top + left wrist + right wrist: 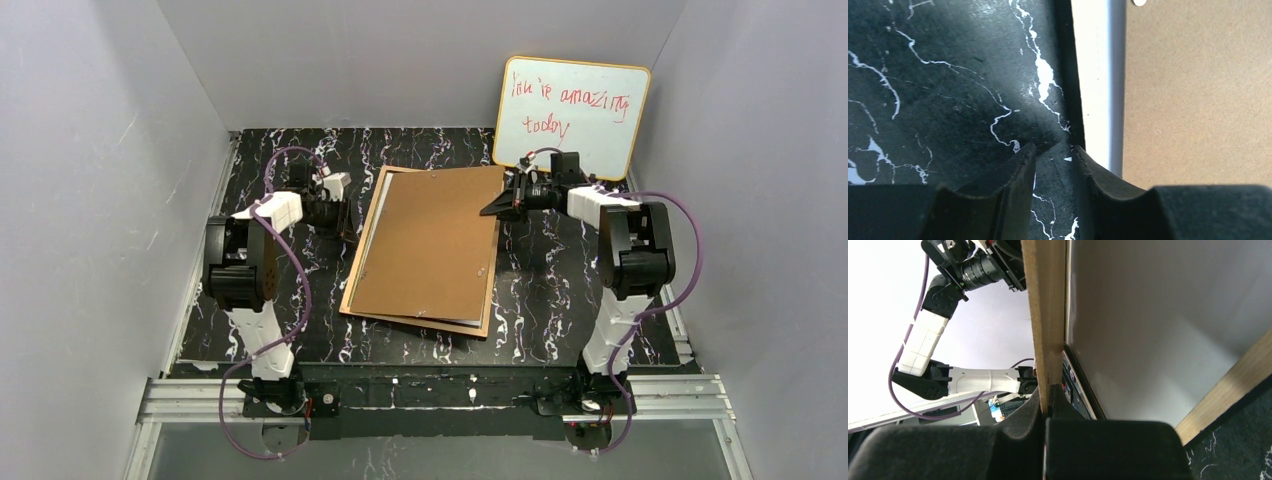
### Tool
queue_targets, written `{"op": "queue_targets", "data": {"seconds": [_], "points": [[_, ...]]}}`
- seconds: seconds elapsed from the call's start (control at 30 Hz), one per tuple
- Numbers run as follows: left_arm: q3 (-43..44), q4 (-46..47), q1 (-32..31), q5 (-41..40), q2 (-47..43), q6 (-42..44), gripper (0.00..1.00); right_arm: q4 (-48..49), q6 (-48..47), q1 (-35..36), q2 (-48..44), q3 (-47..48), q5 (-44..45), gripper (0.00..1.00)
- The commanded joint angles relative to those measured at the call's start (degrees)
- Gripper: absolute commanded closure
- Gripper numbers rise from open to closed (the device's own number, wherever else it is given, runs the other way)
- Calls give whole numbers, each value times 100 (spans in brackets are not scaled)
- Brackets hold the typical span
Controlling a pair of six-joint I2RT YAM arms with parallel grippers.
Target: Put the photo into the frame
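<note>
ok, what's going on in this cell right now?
Two arms are working on a picture frame lying back-up on the marble table. A brown backing panel sits skewed on top, with a white strip, apparently the photo, showing along its left side. The right tool is shut on the backing panel's edge near the far right corner. The left tool is at the frame's left edge, fingers apart, with nothing visibly gripped.

3 plain pale grey walls (100, 150) enclose a black tabletop (548, 285) veined with white (a marble look). An orange-edged whiteboard (575, 115) leans against the back wall; aluminium rails (190, 398) line the near edge.
</note>
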Motion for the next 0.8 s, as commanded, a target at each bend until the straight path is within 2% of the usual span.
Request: {"op": "queue_targets", "data": {"seconds": [0.0, 0.5, 0.77], "points": [[-11, -172, -91, 30, 48, 135, 70, 313, 104, 30, 175, 452, -499, 99], [215, -358, -226, -377, 260, 404, 75, 310, 12, 23, 659, 739, -586, 99], [354, -503, -317, -337, 406, 488, 78, 315, 38, 30, 881, 921, -580, 99]]}}
